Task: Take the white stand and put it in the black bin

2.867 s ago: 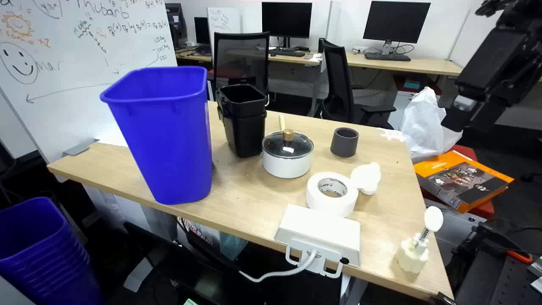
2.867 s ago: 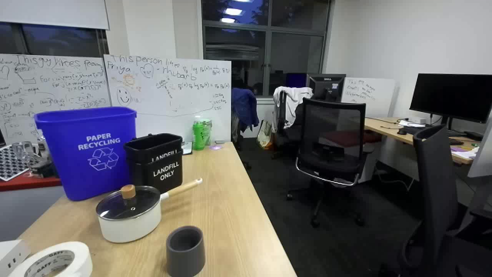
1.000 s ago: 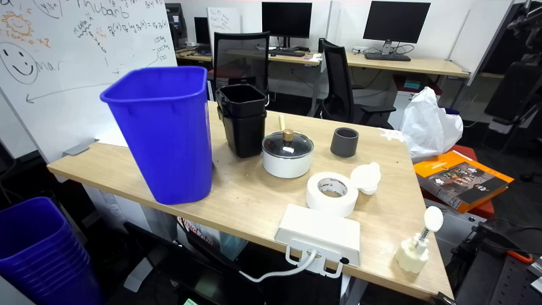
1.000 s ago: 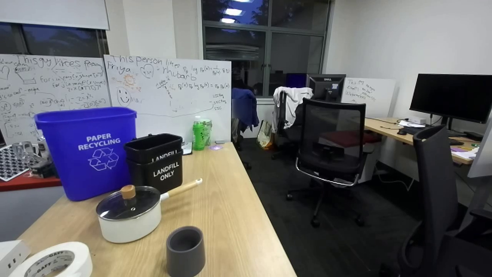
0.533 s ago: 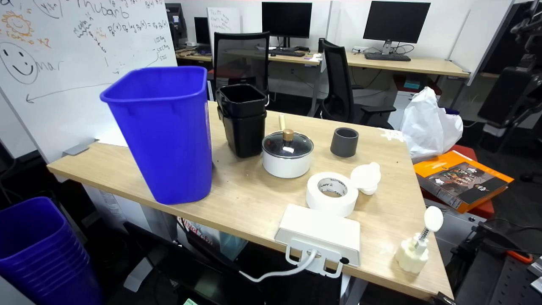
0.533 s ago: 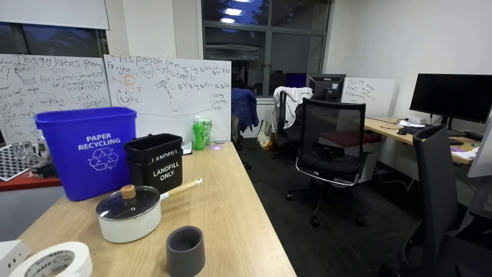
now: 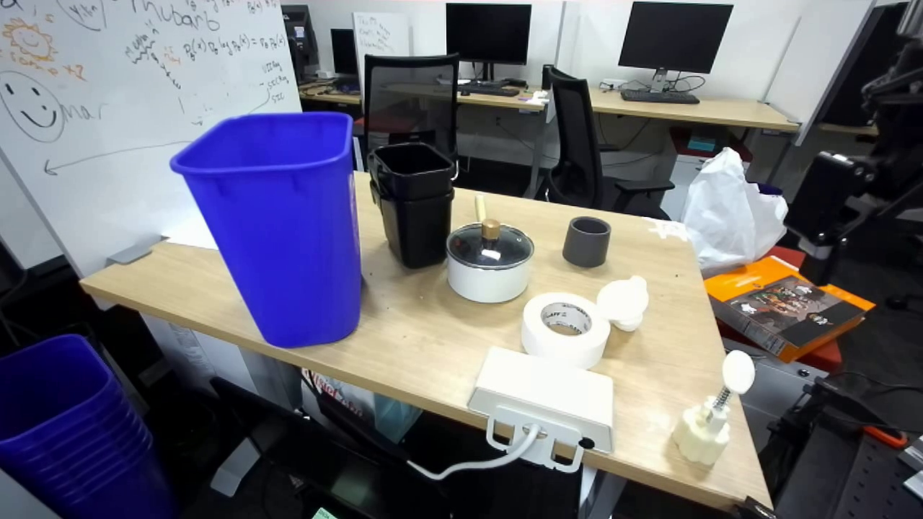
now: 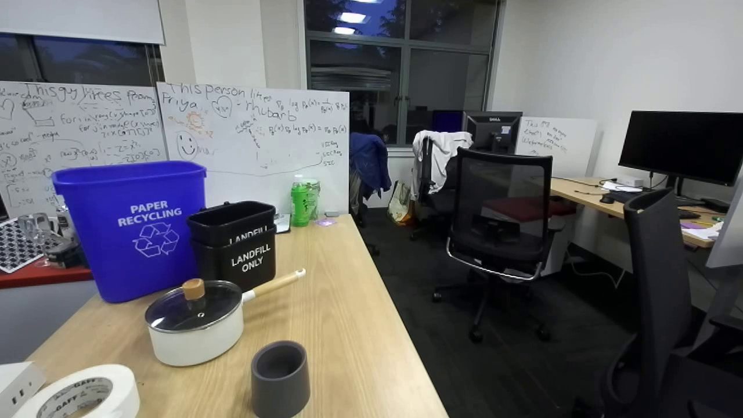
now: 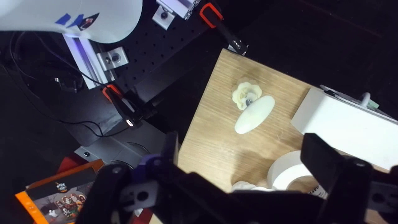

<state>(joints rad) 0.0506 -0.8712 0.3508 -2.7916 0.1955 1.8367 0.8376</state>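
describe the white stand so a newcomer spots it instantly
From the large blue bin on the wooden table, go past the flat white box. Near the corner beyond is the white stand. Unlike the box and white tape roll, it has a scalloped cream base and thin coiled stem under an oval knob.

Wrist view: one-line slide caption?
Open gripper in the foreground; beyond it, the white stand, ungrasped, near a corner of the table.

Lights (image 8: 353, 18) are mirrored in the window (image 8: 365, 64) and a glint is caught on the lid (image 7: 506, 249), while in the wrist view the table (image 9: 211, 130) is brightly lit, the box (image 9: 351, 127) washed out, and shadow cast beside the tape (image 9: 281, 166).
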